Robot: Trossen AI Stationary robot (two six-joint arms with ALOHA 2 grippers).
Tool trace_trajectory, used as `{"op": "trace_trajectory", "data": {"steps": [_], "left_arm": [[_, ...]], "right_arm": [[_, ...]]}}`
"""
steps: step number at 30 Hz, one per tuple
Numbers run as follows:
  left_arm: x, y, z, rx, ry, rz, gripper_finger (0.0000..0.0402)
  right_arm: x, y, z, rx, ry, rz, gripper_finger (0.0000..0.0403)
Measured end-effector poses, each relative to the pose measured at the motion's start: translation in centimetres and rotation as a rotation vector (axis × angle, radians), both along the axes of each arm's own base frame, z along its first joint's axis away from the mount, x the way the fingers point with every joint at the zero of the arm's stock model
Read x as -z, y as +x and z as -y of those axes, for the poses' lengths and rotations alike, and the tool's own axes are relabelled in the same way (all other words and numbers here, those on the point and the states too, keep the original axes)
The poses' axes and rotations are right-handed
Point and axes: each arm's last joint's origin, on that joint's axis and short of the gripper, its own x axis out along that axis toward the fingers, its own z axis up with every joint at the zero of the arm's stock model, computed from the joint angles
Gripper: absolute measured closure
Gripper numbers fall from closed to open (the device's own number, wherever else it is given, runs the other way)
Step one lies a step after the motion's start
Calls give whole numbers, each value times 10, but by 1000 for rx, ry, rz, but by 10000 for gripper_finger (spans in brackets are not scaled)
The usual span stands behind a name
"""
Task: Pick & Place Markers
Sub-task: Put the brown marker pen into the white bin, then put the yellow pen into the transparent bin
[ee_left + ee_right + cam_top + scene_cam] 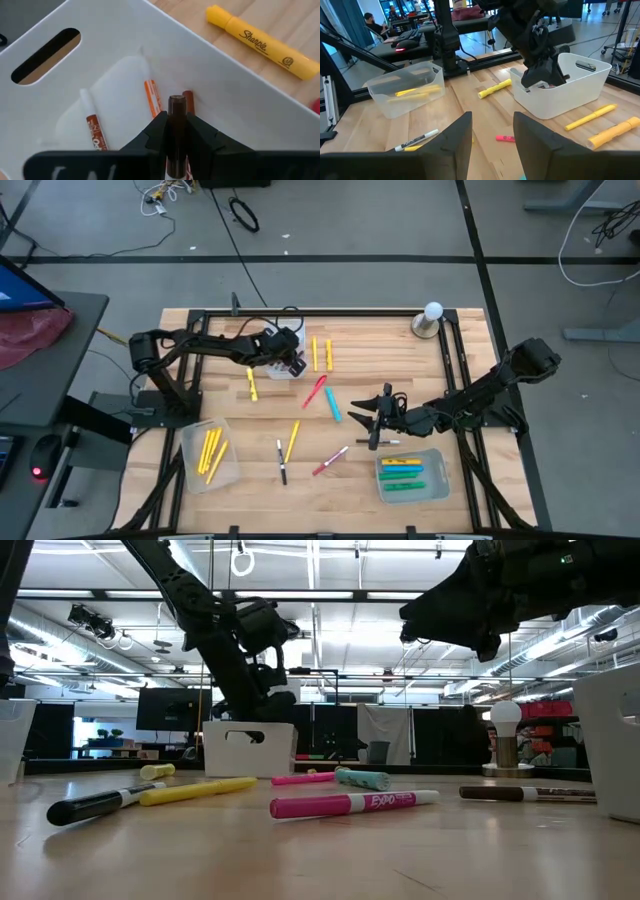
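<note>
Loose markers lie flat on the wooden table: two yellow ones (321,353), a yellow one (251,384), a pink one (315,390), a light blue one (332,404), a yellow one (291,440), a white-and-black one (281,460) and a pink one (330,461). My left gripper (292,363) hovers over the white tray (283,342), shut on a brown-capped marker (176,107). Slim orange and brown markers (152,97) lie in that tray. My right gripper (362,420) is open above the table's middle, touching nothing; its fingers (452,140) point toward the white tray (570,85). My left gripper (176,122) pinches the brown-capped marker between its two fingers, on the cap (176,112). The fingers come from above, and the marker runs along them, cap end pointing down into the white tray (125,75). It is lifted clear of the tray floor.
A clear tray (210,455) near the left front corner holds yellow markers. Another clear tray (412,476) near the right front holds yellow, blue and green ones. A bulb on a stand (432,318) sits at the far right. A dark frame (455,350) borders the table.
</note>
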Motion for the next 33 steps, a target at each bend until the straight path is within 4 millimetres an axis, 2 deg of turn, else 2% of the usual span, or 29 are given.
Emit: {"op": "trace_trajectory", "data": {"steps": [5,12,14,19,22,27,30,33], "left_arm": [[0,0,0,-2,0,4,332],[-3,1,-1,4,12,8,287],[-11,2,-3,15,28,18,275],[-52,-1,2,44,73,97,257],[-80,-6,19,90,105,178,255],[-114,-11,67,227,157,271,261],[-123,-12,102,280,226,284,268],[-124,-14,136,308,295,267,273]], "right_arm": [[0,0,0,0,0,0,256],[0,0,0,0,0,0,256],[0,0,0,0,0,0,256],[1,0,0,2,1,-11,256],[3,0,1,5,3,-21,256],[4,-1,1,12,22,-32,256],[5,-1,1,13,28,-31,256],[5,-1,1,13,30,-30,256]]}}
